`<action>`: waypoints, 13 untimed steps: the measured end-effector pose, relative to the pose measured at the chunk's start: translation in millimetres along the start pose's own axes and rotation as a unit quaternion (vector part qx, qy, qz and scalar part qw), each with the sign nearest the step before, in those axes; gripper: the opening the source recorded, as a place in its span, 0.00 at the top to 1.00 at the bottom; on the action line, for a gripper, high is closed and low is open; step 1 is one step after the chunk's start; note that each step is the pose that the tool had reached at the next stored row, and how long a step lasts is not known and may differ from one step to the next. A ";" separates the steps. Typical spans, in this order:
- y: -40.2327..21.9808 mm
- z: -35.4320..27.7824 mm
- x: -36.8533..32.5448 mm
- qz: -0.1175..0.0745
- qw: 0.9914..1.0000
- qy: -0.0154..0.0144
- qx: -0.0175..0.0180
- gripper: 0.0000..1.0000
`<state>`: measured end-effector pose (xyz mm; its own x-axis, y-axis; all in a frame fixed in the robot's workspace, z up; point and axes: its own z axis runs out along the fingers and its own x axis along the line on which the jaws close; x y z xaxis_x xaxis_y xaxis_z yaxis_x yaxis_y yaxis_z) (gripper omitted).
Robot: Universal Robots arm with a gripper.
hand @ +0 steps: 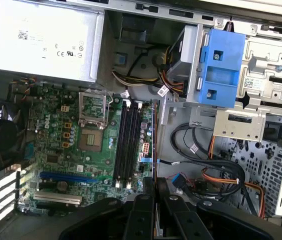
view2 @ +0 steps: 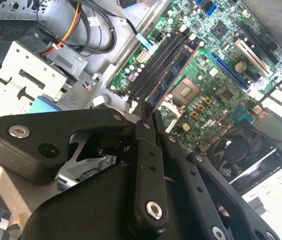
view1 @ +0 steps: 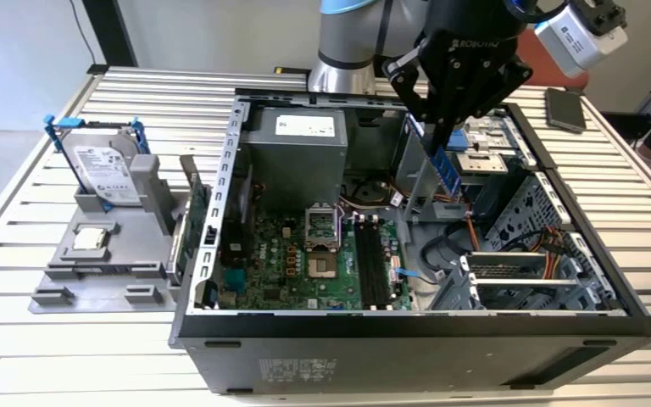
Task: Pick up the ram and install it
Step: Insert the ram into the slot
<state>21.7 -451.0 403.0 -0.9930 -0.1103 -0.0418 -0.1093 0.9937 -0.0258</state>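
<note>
The gripper (view1: 441, 127) is closed narrow on the ram (view1: 449, 166) and holds it by its long upper edge. The ram hangs upright over the open computer case (view1: 416, 337), which lies on the table (view1: 65, 356). It is above the motherboard (view1: 286, 263) and does not touch it. The empty black memory slots (view1: 371, 263) are below it, a little toward the exterior view's left. In the first wrist view the ram (hand: 154, 132) is seen from its edge, as a thin line just beside the memory slots (hand: 126, 142). A hard drive (view1: 105, 170) stands in a gray holder (view1: 99, 263) near the case.
</note>
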 end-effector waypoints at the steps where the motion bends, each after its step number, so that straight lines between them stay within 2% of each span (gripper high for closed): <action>1: 0.0 0.2 0.0 0.000 1.000 0.000 0.000 1.00; 3: -0.2 0.5 -0.8 0.001 1.000 0.000 0.000 1.00; 7: -2.1 0.7 -3.5 0.001 1.000 0.004 0.000 1.00; 13: -2.2 1.1 -3.5 0.002 1.000 0.004 0.000 1.00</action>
<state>25.5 -452.9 402.2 -0.9937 -0.1071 -0.0329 -0.1063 0.9940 -0.0248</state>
